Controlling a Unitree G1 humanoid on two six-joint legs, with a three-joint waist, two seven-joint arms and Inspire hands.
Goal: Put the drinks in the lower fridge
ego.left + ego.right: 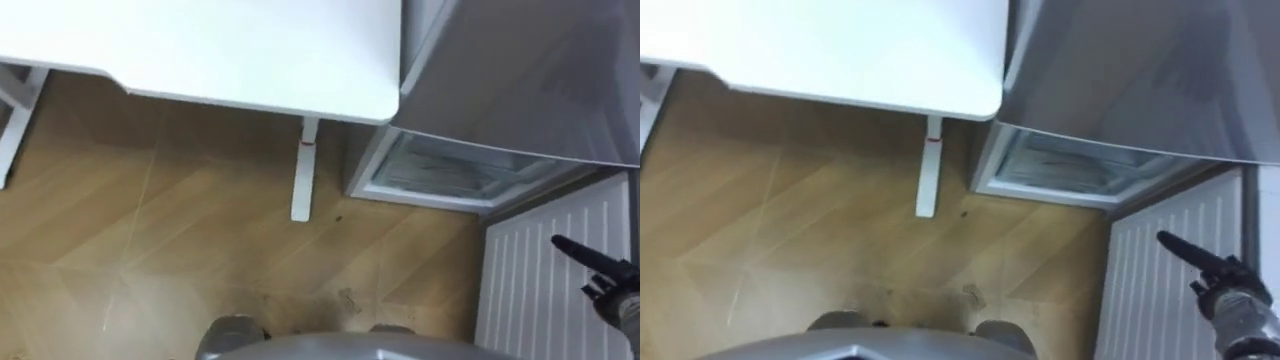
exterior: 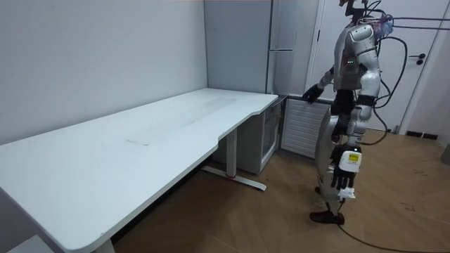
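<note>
The lower fridge (image 1: 450,175) stands open beside the table, with a frosted shelf showing inside. Its white ribbed door (image 1: 545,280) is swung out towards me. My right hand (image 1: 605,275) reaches over that door at the lower right, its fingers straight and holding nothing. In the room view I stand upright facing the fridge (image 2: 266,140), right hand (image 2: 309,91) stretched towards the open door (image 2: 299,126). My left hand (image 2: 343,179) hangs relaxed at my side, holding nothing. I see no drinks.
The tall grey upper fridge (image 1: 520,70) rises above the open compartment. A long white table (image 1: 220,50) stands to my left, its white leg (image 1: 303,170) near the fridge corner. Wooden floor (image 1: 180,250) lies open in front of me.
</note>
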